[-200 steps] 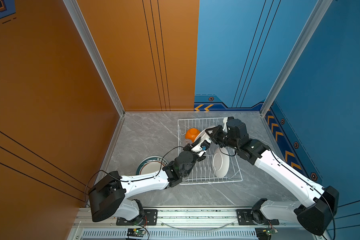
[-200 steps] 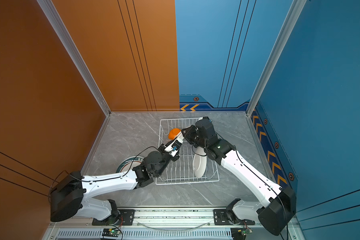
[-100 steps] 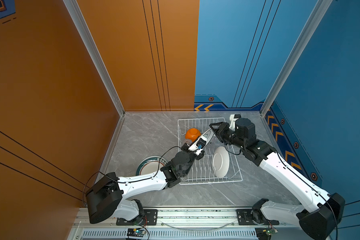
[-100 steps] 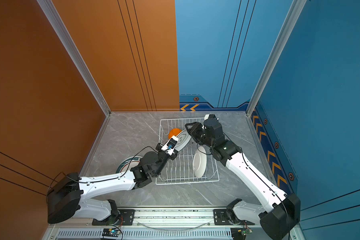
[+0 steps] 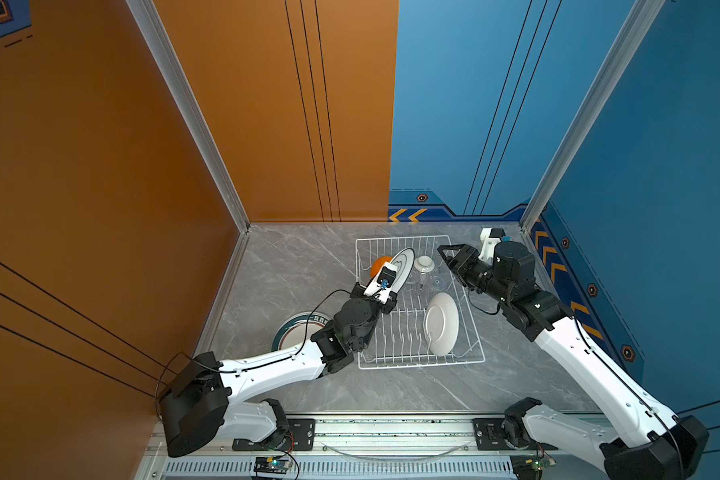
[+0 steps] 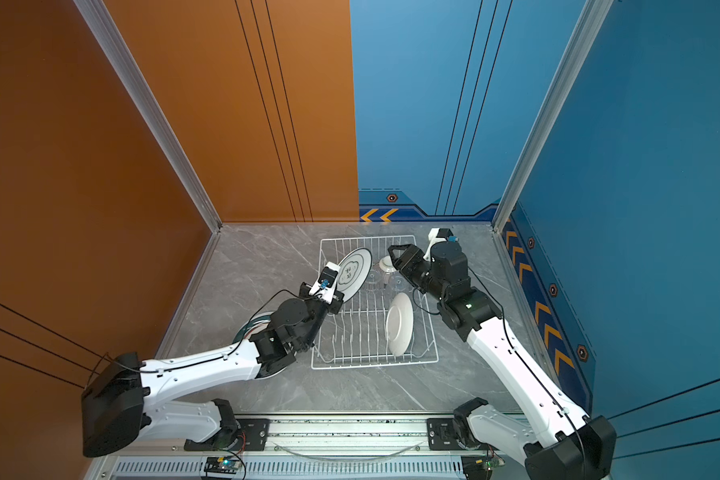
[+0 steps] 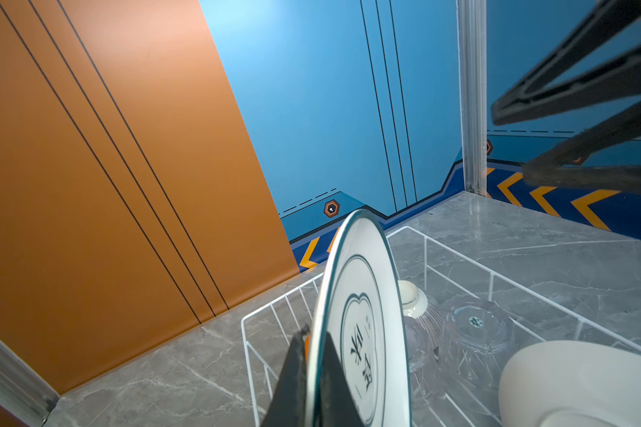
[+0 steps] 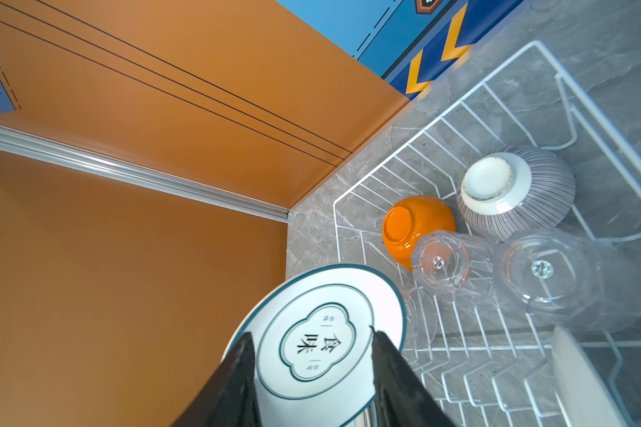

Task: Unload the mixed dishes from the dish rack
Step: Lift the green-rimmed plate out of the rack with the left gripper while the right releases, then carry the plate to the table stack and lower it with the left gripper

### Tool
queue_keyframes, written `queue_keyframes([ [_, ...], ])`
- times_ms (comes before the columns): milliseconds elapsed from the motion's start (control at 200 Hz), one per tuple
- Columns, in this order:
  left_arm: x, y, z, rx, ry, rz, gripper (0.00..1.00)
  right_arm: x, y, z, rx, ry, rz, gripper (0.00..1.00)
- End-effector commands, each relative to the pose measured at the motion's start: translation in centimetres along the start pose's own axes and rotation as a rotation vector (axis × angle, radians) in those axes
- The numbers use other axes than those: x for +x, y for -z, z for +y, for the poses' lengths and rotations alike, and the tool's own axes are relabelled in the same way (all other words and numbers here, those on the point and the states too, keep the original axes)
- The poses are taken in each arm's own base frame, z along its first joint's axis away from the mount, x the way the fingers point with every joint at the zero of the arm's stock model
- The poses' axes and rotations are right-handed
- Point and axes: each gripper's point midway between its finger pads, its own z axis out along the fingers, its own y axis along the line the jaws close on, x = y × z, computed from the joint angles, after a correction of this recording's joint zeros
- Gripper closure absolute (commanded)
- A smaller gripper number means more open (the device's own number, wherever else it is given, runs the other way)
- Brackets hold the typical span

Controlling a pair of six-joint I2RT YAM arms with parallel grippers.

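Right wrist view: I read 食味 inside a teal cloud outline on the teal-rimmed plate (image 8: 319, 344), held tilted over the dish rack's (image 5: 420, 364) far end. My left gripper (image 7: 315, 344) clamps its rim; my right gripper (image 8: 310, 332) stands apart, empty.

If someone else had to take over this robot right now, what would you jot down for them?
Left fingers: shut on a teal-rimmed plate, held on edge over the rack.
Right fingers: open, empty, near the rack's far-right corner.
Done: another plate lies on the table, left of the rack.
To do: set down the held plate; then unload the white plate, orange bowl, striped bowl and clear cups, all in the rack.
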Motion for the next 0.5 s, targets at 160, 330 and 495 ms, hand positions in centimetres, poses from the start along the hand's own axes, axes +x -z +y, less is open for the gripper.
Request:
queue_keyframes([
  [160, 0.8, 2.9, 9.7, -0.157, 0.332, 0.080, 1.00, 1.5, 0.8, -2.2, 0.048, 0.190, 0.054, 0.20],
  [330, 3.0, 6.2, 15.7, -0.274, 0.523, 0.118, 1.00, 2.0, 1.0, -3.2, 0.071, 0.251, 0.064, 0.16],
  [495, 5.3, 9.9, 19.3, -0.393, 0.626, 0.179, 1.00, 2.7, 1.0, -4.2, 0.104, 0.285, 0.095, 0.14],
])
